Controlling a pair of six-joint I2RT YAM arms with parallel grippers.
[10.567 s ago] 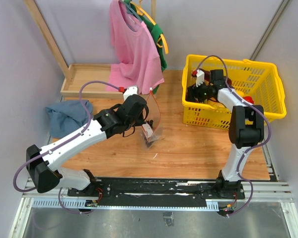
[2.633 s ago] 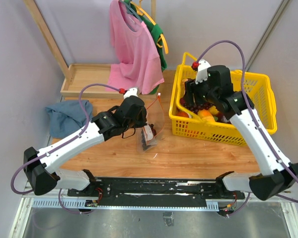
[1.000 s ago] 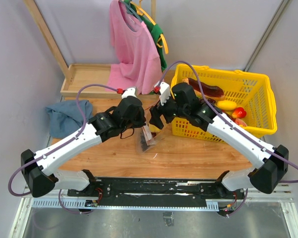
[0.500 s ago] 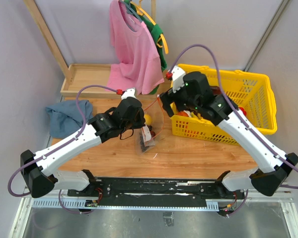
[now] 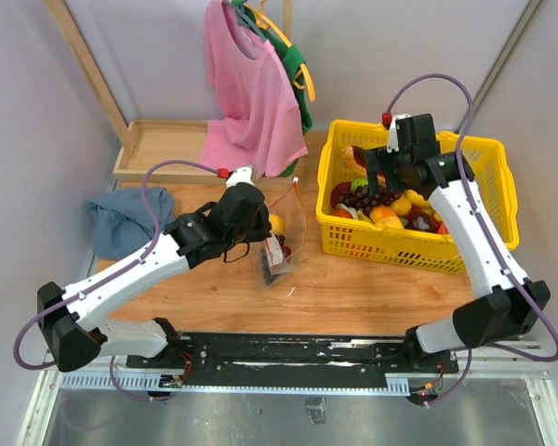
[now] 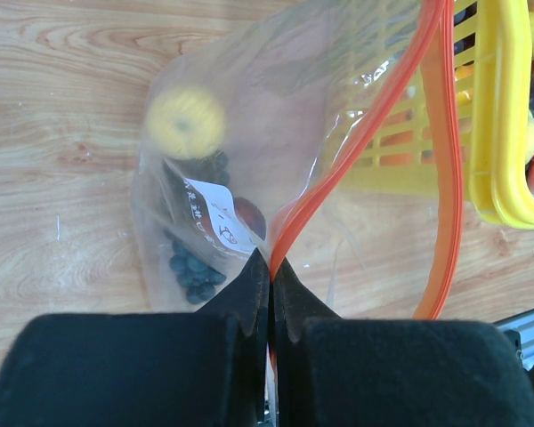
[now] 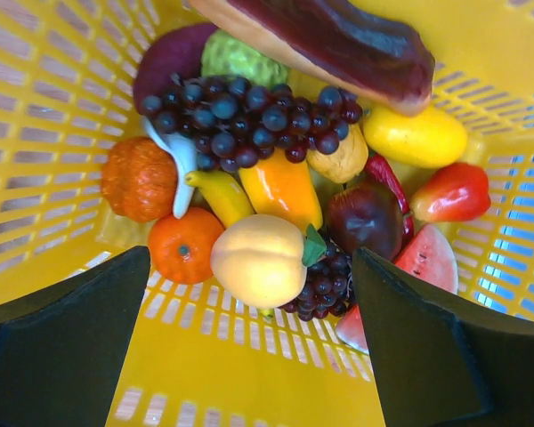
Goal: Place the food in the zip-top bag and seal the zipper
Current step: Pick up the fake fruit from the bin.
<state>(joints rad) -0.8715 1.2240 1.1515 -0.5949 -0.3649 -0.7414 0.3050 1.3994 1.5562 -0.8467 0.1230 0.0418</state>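
Clear zip-top bag (image 6: 276, 107), mouth open, orange-red zipper (image 6: 444, 160) unsealed, yellow fruit (image 6: 187, 123) and dark berries (image 6: 191, 267) inside

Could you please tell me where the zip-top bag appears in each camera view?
Top external: zip-top bag at centre, held by the left end effector.
Left wrist: fills the middle, its zipper pinched by that end effector.
Right wrist: not in it.
Shared landmark: the yellow basket, at the left wrist view's right edge, filling the right wrist view.
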